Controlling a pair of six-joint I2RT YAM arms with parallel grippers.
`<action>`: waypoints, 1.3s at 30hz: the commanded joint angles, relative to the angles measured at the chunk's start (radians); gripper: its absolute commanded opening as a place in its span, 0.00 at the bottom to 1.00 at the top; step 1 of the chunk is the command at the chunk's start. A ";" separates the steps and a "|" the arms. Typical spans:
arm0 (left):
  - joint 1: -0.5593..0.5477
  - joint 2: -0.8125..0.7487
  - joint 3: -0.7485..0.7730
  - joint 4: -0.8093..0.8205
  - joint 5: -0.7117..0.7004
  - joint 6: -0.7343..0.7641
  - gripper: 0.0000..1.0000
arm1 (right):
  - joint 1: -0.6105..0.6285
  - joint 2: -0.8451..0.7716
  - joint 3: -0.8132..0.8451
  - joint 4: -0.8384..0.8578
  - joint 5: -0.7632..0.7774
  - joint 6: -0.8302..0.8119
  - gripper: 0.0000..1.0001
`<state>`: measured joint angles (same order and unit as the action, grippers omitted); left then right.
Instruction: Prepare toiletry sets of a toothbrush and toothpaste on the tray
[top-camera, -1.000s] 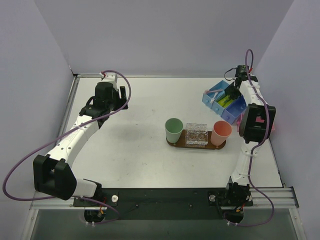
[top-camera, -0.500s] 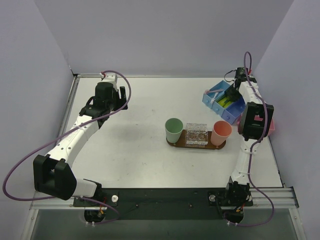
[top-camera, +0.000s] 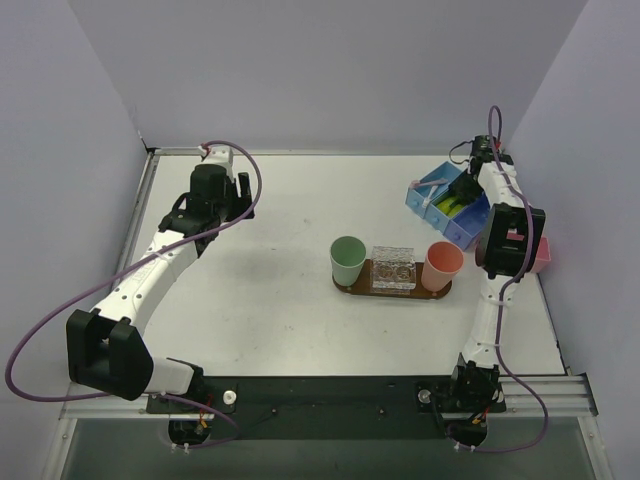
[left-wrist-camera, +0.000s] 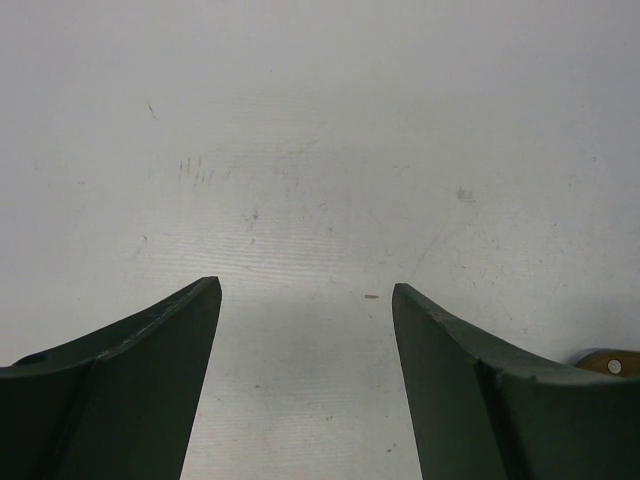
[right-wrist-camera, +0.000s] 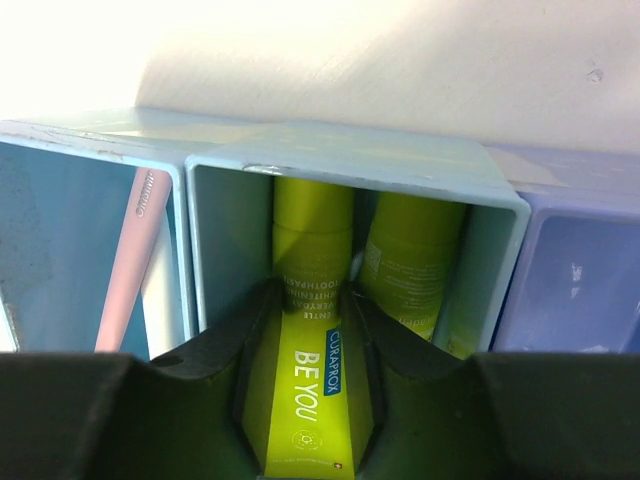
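From above, the left claw (top-camera: 243, 200) hangs over bare table (top-camera: 280, 320) at the far left. The right claw (top-camera: 462, 188) is dipped into the blue bin (top-camera: 425, 190) at the far right, where a green toothpaste tube (top-camera: 450, 207) shows. The brown tray (top-camera: 400, 292) sits mid-table, close in front of the bin, carrying a mint cup (top-camera: 348, 258), a clear box (top-camera: 394, 268) and a salmon cup (top-camera: 442, 264).

At the left wrist, the claw (left-wrist-camera: 305, 290) gapes wide with nothing in it.

At the right wrist, the claw (right-wrist-camera: 312, 295) is partly closed, its fingers (right-wrist-camera: 255, 340) pressed to both edges of a tube (right-wrist-camera: 312, 230) lying in the middle compartment. A second tube (right-wrist-camera: 410, 260) lies just beside it. A pinkish toothbrush (right-wrist-camera: 130, 260) leans in the compartment to the left.
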<state>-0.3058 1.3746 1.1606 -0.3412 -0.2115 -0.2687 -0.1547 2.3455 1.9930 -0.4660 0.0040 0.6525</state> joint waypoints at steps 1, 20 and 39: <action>0.005 -0.037 0.021 0.021 -0.031 -0.004 0.80 | -0.013 0.041 0.020 -0.094 -0.035 -0.008 0.22; 0.005 -0.042 0.027 0.024 -0.049 0.013 0.80 | -0.039 -0.110 -0.008 -0.088 -0.044 0.019 0.00; 0.005 -0.049 0.100 0.047 -0.078 0.103 0.80 | -0.062 -0.311 0.006 -0.066 -0.099 0.024 0.00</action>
<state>-0.3058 1.3647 1.1851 -0.3405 -0.2684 -0.2024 -0.2150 2.1521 1.9720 -0.5129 -0.0738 0.6765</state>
